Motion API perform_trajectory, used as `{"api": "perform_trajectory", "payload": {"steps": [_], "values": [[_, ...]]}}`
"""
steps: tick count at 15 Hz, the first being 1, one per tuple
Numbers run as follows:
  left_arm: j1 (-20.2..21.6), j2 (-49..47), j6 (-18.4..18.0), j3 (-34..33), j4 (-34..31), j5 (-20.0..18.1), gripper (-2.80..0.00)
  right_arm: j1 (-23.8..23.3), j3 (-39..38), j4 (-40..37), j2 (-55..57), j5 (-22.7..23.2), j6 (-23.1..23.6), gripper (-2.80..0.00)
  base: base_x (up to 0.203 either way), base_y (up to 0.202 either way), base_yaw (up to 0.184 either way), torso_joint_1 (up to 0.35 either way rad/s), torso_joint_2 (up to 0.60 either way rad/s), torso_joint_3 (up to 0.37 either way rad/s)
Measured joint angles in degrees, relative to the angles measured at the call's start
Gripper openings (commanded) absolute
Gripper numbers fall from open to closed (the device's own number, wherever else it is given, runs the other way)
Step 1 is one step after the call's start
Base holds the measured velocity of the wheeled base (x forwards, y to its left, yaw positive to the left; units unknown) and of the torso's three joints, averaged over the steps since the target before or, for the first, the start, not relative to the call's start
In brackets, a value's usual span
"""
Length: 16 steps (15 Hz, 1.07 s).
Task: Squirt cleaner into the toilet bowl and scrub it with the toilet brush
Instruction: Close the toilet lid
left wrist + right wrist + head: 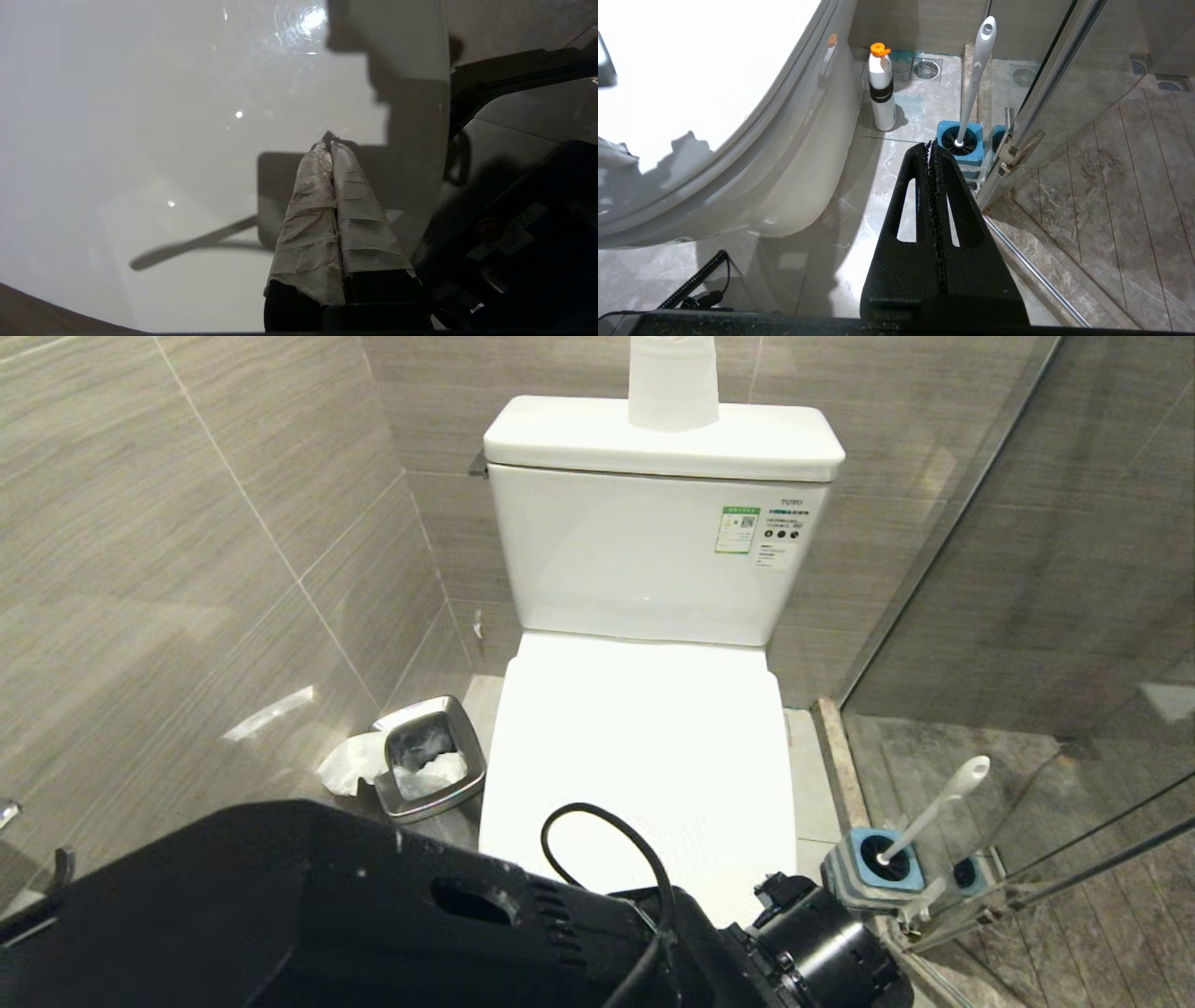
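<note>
The white toilet bowl stands ahead with its lid down, so the basin is hidden. My left arm reaches across the bottom of the head view. Its tape-wrapped left gripper is shut and empty, just above the glossy lid. The toilet brush stands in its blue holder on the floor to the toilet's right. My right gripper is shut and empty, well above the floor, short of the brush and holder. A white cleaner bottle with an orange cap stands beside the toilet base.
A square steel bin with crumpled tissue beside it sits left of the toilet by the tiled wall. A paper roll stands on the tank. The glass shower door closes off the right, close behind the brush holder.
</note>
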State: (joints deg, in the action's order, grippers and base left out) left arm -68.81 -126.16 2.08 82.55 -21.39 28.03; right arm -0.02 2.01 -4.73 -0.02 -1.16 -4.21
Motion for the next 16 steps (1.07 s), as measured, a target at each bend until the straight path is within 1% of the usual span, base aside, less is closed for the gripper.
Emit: {"api": "perform_trajectory", "payload": {"steps": [6, 9, 11, 13, 16], "values": [[-1.42, -2.32, 0.0, -0.27, 0.92, 0.03, -2.8, 0.0, 0.0, 0.0, 0.0, 0.01, 0.02, -2.8, 0.0, 0.0, 0.0, 0.0, 0.0, 0.0], [-1.44, -1.48, -0.14, 0.08, 0.84, 1.46, -2.8, 0.0, 0.0, 0.0, 0.0, 0.04, 0.0, -2.8, 0.0, 0.0, 0.0, 0.0, 0.0, 0.0], [-0.83, 1.21, -0.35, 0.51, 0.8, 1.73, -2.8, 0.0, 0.0, 0.0, 0.0, 0.01, 0.0, -2.8, 0.0, 0.0, 0.0, 0.0, 0.0, 0.0], [0.65, 5.71, -0.6, 0.63, 0.67, 1.81, -2.8, 0.0, 0.0, 0.0, 0.0, 0.04, 0.0, -2.8, 0.0, 0.0, 0.0, 0.0, 0.0, 0.0], [4.29, 13.88, -1.87, 1.04, 0.45, 1.62, -2.8, 0.0, 0.0, 0.0, 0.0, 0.04, 0.0, -2.8, 0.0, 0.0, 0.0, 0.0, 0.0, 0.0]]}}
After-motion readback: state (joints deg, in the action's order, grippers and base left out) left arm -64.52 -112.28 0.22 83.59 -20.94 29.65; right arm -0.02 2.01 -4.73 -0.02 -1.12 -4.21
